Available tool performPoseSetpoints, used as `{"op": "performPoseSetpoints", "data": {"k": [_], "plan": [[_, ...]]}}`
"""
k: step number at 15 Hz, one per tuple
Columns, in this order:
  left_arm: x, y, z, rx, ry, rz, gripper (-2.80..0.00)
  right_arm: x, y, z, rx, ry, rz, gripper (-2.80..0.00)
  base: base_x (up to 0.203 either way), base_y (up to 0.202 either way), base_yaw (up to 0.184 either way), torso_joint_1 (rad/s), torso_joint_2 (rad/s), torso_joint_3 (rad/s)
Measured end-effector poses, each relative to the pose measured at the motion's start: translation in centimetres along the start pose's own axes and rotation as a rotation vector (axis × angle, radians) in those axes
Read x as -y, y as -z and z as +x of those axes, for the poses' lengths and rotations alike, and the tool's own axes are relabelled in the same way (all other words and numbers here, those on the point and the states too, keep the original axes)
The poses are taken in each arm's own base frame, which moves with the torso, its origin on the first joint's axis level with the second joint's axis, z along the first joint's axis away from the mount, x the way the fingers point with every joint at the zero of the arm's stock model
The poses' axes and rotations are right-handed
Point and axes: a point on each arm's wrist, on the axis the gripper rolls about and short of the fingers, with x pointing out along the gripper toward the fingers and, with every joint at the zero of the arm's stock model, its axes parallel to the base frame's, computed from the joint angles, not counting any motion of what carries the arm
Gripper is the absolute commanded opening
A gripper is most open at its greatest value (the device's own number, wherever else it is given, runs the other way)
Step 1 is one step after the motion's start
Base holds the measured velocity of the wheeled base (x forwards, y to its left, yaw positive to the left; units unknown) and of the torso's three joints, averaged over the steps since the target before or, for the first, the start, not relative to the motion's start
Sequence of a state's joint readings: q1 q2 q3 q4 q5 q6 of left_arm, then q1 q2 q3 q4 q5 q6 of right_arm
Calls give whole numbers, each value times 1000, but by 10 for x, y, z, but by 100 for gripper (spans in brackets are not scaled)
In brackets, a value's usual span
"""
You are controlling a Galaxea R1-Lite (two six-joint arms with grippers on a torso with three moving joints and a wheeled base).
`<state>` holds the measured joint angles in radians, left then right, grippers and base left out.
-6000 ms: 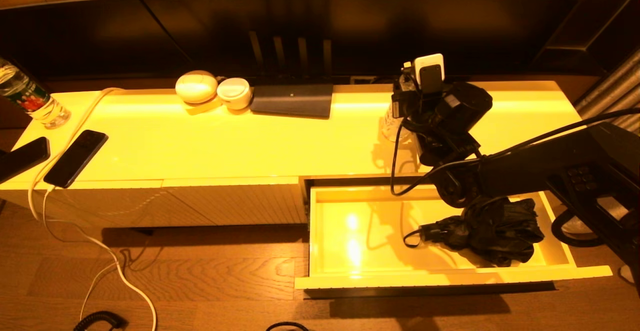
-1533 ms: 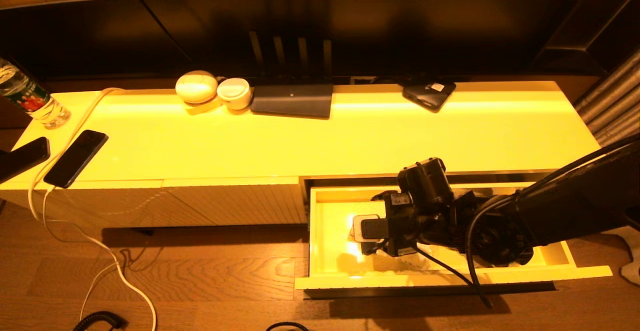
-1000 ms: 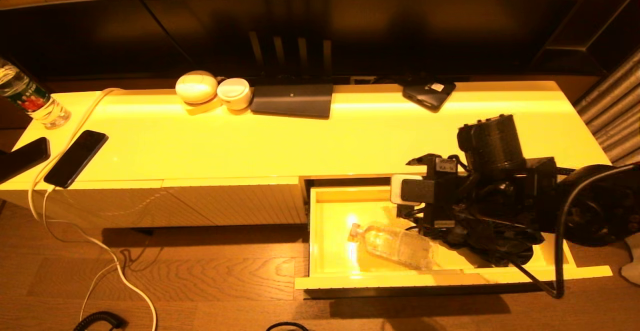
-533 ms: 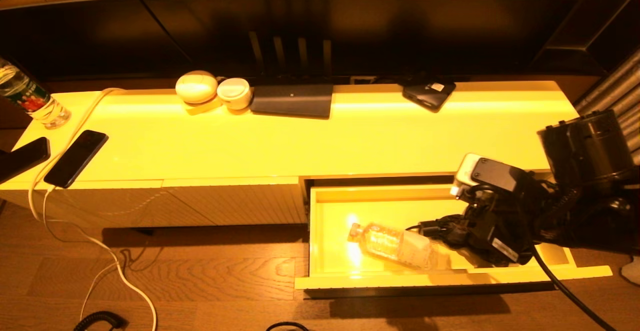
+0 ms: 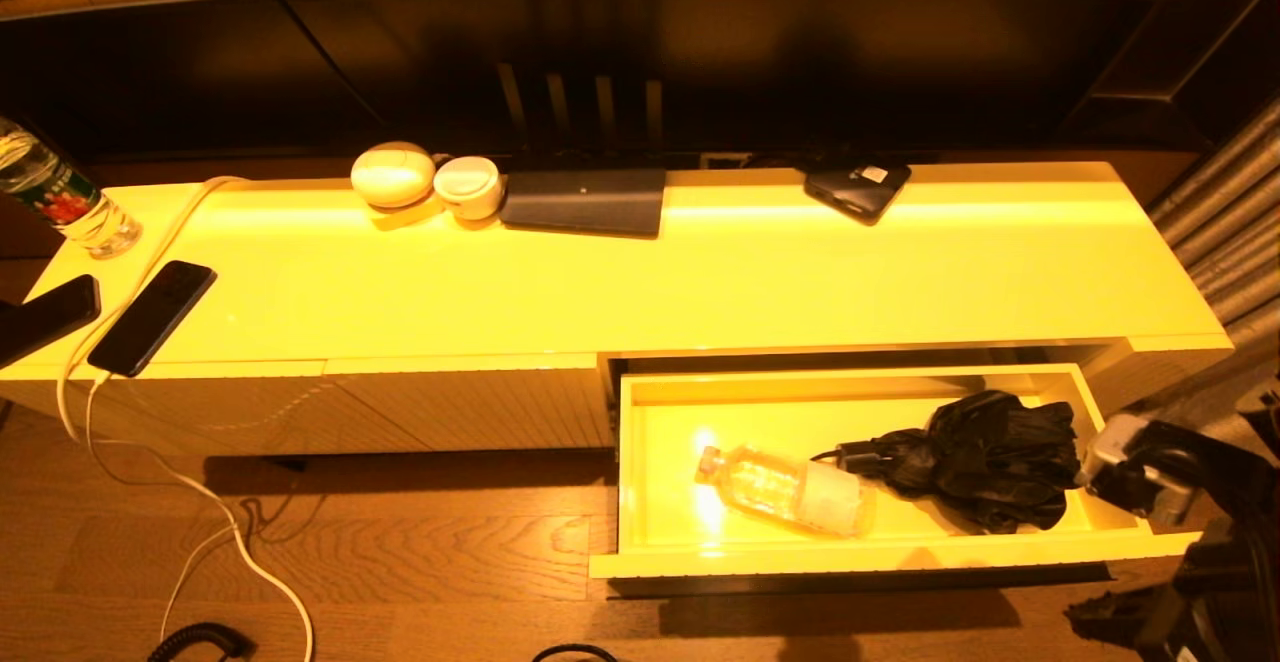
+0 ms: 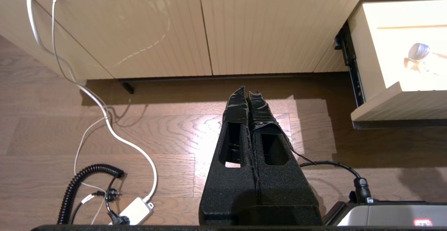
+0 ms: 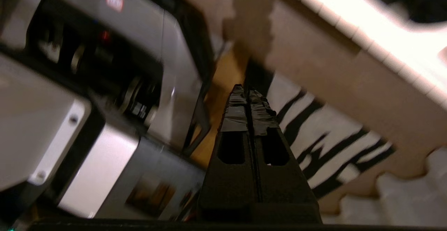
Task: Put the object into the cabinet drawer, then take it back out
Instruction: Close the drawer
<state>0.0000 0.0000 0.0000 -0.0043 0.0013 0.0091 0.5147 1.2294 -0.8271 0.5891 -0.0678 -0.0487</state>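
Note:
The cabinet drawer (image 5: 880,555) stands pulled out at the right, showing its glossy yellow inside. A clear plastic bottle (image 5: 785,490) lies on its side in the drawer's left half, cap pointing left. The bottle's cap end (image 6: 417,53) also shows in the left wrist view. Beside it lies a folded black umbrella (image 5: 975,457). My right arm (image 5: 1150,467) is low, off the drawer's right end. The right gripper (image 7: 248,89) is shut and empty, facing the floor. My left gripper (image 6: 247,90) hangs shut over the wood floor, left of the drawer.
The cabinet top (image 5: 640,282) holds two phones (image 5: 150,317), a water bottle (image 5: 55,192), white cases (image 5: 395,174), a dark pad (image 5: 585,200) and a black device (image 5: 858,187). White and coiled cables (image 6: 104,119) lie on the floor. A striped rug (image 7: 314,133) and the robot base are under the right gripper.
The right arm brought the bottle into the drawer, let it go and pulled away to the right. The bottle now lies free beside the umbrella.

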Motion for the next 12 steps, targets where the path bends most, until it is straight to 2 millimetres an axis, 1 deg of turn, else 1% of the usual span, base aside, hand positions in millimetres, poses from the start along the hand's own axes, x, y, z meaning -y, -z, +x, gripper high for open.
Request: {"op": "performPoseSetpoints", "data": {"k": [2,4,8,12], "plan": [[0,0,0,0,0,0,-280,-3,20,3,-84,-25,30,-280,0,0,0,0,0,0],[0,0,0,0,0,0,-280,-5,34,11,-152,-37,42,-280,0,0,0,0,0,0],[0,0,0,0,0,0,-280,-8,44,33,-251,-40,66,-280,0,0,0,0,0,0],[0,0,0,0,0,0,-280,-10,42,58,-258,-62,89,-280,0,0,0,0,0,0]]}}
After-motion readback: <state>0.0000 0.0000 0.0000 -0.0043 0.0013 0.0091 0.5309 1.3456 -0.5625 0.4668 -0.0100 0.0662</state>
